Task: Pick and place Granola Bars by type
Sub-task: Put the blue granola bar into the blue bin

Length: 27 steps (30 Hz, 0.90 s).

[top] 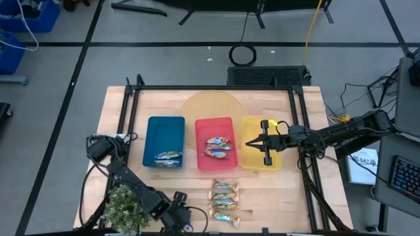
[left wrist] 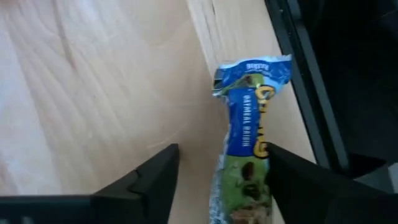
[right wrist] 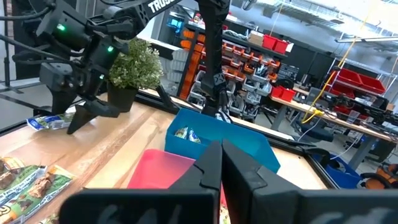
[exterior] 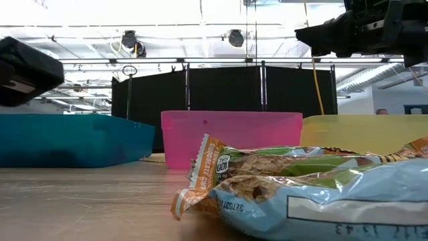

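My left gripper (left wrist: 222, 148) is open and low at the table's near edge, with one finger on each side of a blue-silver granola bar (left wrist: 249, 118) that lies flat on the wood (top: 178, 196). My right gripper (right wrist: 222, 144) is shut and empty, hovering above the yellow tray (top: 252, 128). Several gold-tan bars (top: 224, 200) lie in a pile on the table near its front edge. Blue-silver bars (top: 167, 158) rest in the blue tray (top: 164, 124), and red-orange bars (top: 220, 147) in the red tray (top: 215, 126). My left gripper comes down over the blue-silver bar from above, fingers along its two long sides. One finger (left wrist: 292, 177) is close beside the wrapper's edge (left wrist: 264, 149); I cannot tell whether it touches. The bar lies flat on the table.
A small green potted plant (top: 125, 206) stands at the near left corner beside the left arm. A black frame rail (left wrist: 311, 81) runs along the table's edge close to the bar. Bare wood (top: 275, 196) lies right of the gold-tan pile.
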Motion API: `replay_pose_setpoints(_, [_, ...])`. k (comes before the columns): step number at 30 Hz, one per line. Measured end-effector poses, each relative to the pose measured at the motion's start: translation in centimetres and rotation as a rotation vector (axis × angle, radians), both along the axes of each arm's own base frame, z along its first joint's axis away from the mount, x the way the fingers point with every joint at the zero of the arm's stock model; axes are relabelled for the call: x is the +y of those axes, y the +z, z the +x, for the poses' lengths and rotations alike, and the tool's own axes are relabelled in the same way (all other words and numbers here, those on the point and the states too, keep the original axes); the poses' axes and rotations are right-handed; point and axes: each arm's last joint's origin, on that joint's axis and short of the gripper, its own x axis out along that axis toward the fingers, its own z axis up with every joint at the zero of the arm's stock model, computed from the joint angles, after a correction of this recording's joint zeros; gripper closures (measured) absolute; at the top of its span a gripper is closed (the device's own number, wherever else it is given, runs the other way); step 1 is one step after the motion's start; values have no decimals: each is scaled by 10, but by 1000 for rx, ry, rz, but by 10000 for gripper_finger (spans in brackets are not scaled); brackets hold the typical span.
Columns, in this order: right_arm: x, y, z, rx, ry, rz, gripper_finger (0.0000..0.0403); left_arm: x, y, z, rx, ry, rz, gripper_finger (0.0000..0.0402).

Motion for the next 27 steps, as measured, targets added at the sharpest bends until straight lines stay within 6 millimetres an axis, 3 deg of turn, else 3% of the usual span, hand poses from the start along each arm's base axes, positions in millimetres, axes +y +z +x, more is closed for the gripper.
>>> replay_pose_setpoints(10, [0, 0, 0, 0, 0, 1, 403, 13, -3, 6, 66, 11, -53, 342])
replay_pose_setpoints(16, [0, 0, 0, 0, 0, 0, 403, 25, 7, 3, 116, -14, -33, 356])
replay_pose_setpoints(20, [0, 0, 0, 0, 0, 0, 403, 42, 44, -5, 55, -23, 32, 356])
replay_pose_setpoints(24, [0, 0, 0, 0, 0, -1, 403, 74, 90, -19, -63, 23, 178, 343])
replay_pose_setpoints(27, [0, 0, 0, 1, 0, -2, 403, 99, 128, -29, -218, 48, 282, 358])
